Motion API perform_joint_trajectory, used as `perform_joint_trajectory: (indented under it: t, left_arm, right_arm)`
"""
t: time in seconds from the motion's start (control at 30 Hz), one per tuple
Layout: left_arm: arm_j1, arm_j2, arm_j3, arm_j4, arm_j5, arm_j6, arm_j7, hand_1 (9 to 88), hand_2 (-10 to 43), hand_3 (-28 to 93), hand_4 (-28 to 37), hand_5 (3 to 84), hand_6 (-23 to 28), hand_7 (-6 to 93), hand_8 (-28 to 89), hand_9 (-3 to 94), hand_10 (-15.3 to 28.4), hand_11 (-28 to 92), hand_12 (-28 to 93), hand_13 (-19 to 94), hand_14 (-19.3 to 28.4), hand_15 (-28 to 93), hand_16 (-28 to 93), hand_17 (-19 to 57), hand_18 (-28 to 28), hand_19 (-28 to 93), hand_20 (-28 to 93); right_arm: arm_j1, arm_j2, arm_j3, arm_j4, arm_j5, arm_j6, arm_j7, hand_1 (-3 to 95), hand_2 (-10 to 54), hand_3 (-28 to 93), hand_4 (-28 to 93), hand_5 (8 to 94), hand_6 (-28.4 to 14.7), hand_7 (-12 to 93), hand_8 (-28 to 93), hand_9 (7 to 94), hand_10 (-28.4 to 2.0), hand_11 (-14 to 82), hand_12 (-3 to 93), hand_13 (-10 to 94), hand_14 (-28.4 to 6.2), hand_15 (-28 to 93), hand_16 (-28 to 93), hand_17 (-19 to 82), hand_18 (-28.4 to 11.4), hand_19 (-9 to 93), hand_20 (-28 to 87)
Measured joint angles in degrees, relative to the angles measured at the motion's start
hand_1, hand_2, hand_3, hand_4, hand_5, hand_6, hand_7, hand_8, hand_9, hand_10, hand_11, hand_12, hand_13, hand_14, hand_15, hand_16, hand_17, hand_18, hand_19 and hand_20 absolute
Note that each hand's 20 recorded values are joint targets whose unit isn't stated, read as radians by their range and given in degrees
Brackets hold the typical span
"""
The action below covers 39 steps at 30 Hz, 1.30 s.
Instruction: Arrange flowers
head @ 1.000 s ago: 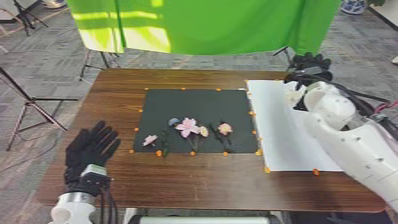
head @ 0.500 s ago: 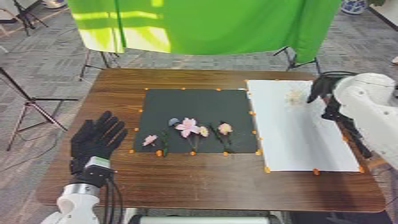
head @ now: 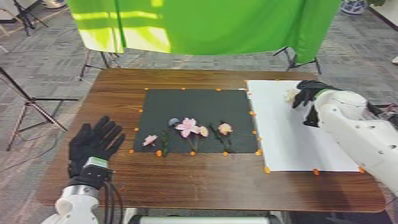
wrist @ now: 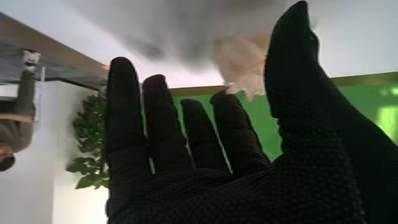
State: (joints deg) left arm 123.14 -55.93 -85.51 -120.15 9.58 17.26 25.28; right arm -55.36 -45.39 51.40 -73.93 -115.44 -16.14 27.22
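In the head view my right hand (head: 314, 92) is over the far part of the white sheet (head: 289, 135), beside a pale flower (head: 290, 95). The right wrist view has my right hand (wrist: 209, 185) open, fingers straight and thumb apart, with the pale flower (wrist: 242, 62) beyond the gap between them. My left hand (head: 92, 145) is held open above the table's left side. On the black sheet (head: 191, 105) lie a large pink flower (head: 187, 127), a small pink one (head: 150, 140), a peach one (head: 225, 129) and a blue-grey one (head: 173, 121).
Orange tabs (head: 266, 170) line the edges of both sheets on the brown table (head: 195, 185). A green cloth (head: 204, 25) hangs behind the far edge. A tripod (head: 34, 102) stands on the floor at the left.
My right hand was higher, over the far right corner of the white sheet, and is now down beside the pale flower. My left hand shifted slightly.
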Motion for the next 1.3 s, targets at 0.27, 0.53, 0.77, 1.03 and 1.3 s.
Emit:
perform_joint_trajectory:
  t: [0.27, 0.53, 0.77, 1.03, 1.3]
  left_arm:
    - [-0.1, -0.22, -0.15, -0.25, 0.18, 2.22, -1.8, 30.7, 16.3, 72, -28.3, 47.1, 11.4, 21.0, -10, 41.9, 17.7, 35, 12, 30, 18.9, 52, -10, -6.2, 17.4, 42, 11]
    - [0.0, -0.43, -0.4, -0.26, 0.78, 2.56, -3.09, 30.7, 16.7, 72, -28.3, 47.2, 11.6, 21.2, -10, 42.1, 17.6, 36, 12, 30, 18.9, 52, -10, -6.2, 17.3, 43, 11]
    - [0.5, -0.44, -1.27, -0.39, 0.84, 2.91, -2.94, 30.7, 16.9, 72, -28.3, 47.3, 11.6, 21.2, -10, 42.1, 17.6, 36, 12, 30, 18.9, 53, -10, -6.2, 17.3, 43, 10]
    - [1.1, -0.59, -3.55, -0.44, 1.27, 3.04, -2.85, 30.7, 16.9, 72, -28.3, 47.3, 11.6, 21.0, -10, 42.1, 17.6, 36, 12, 30, 19.0, 53, -11, -6.2, 17.3, 43, 10]
    - [1.4, -0.74, -4.63, -0.43, 1.54, 3.09, -1.95, 30.5, 16.9, 72, -28.3, 47.2, 11.6, 20.9, -10, 41.9, 17.5, 36, 12, 30, 18.9, 53, -10, -6.3, 17.2, 43, 10]
  right_arm:
    - [2.0, -2.3, -0.1, 2.0, -1.4, -7.4, -3.2, 49.8, -6.9, 81, -28, 50.4, -0.1, 17, -14, 63.6, -9.9, 11.4, 12.5, 55, -7.7, 18, 15, 25, -14.1, 52, 21]
    - [0.1, -2.1, 0.5, -0.8, -3.4, -2.7, -3.2, 56.1, -5.8, 68, -28, 75.7, 2.7, 24, -2, 86.4, -8.1, 8.2, 26.7, 70, -5.1, 17, 30, 30, -13.2, 54, 26]
    - [-5.3, -0.4, 0.4, -6.9, -3.1, 5.1, -4.3, 55.8, -4.9, 68, -28, 76.1, 2.3, 25, -1, 85.4, -8.5, 9.6, 24.6, 69, -6.0, 17, 28, 30, -13.6, 56, 26]
    - [-13.3, 0.0, 7.7, -22.9, -3.6, 5.4, -6.1, 55.6, -5.3, 69, -28, 76.0, 1.9, 25, -2, 84.9, -8.9, 9.4, 24.1, 68, -6.8, 17, 27, 29, -14.1, 57, 26]
    - [-19.9, -2.4, 9.8, -35.9, -8.5, 2.7, -10.0, 55.5, -5.0, 69, -28, 75.3, 1.6, 25, -2, 83.6, -9.3, 8.9, 23.9, 68, -7.5, 17, 27, 29, -14.8, 58, 26]
